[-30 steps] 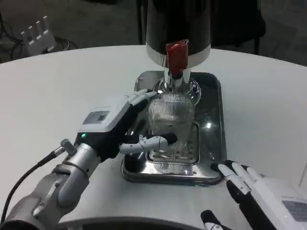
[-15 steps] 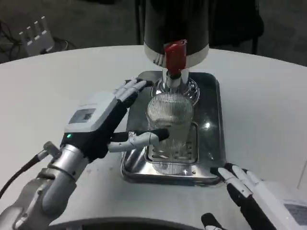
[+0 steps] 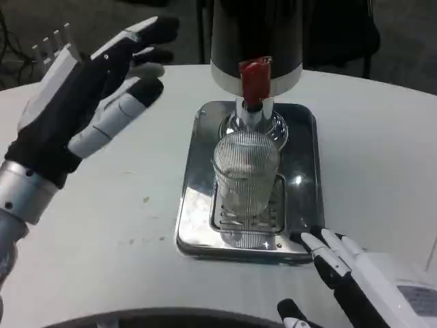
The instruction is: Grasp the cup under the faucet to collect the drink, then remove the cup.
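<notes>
Left hand: the left hand [image 3: 89, 102] is rising in the air above the table [image 3: 102, 205], up and to the left of the tray, with its fingers spread apart and nothing in them; it is well apart from the cup.
Right hand: the right hand [image 3: 362, 283] is hanging in the air at the near right, fingers apart and pointing toward the tray's near right corner, holding nothing and just short of the rim.
Cup: the ribbed clear cup [image 3: 246, 174] is standing upright on the slotted grate [image 3: 249, 215] of the steel tray [image 3: 304, 171], directly below the faucet [image 3: 254, 113]. Whether any drink is in it I cannot tell.
Dispenser: the dark drink dispenser [image 3: 256, 37] is rising behind the cup, its red tap lever [image 3: 254, 78] sitting just above the spout.
Step in hand: judging by the layout, the cup has been let go under the spout, and the left hand is rising away from it.
Doing it well: keeping the cup upright and centred under the spout, moving the hand clear without knocking the ribbed wall.
In the way: the spout is sitting close above the cup's rim, so lifting straight up is risking a knock; the raised tray rim is also lying across any sideways slide.
Other things: a small white object [image 3: 51, 42] with prongs is lying at the far left table edge.
</notes>
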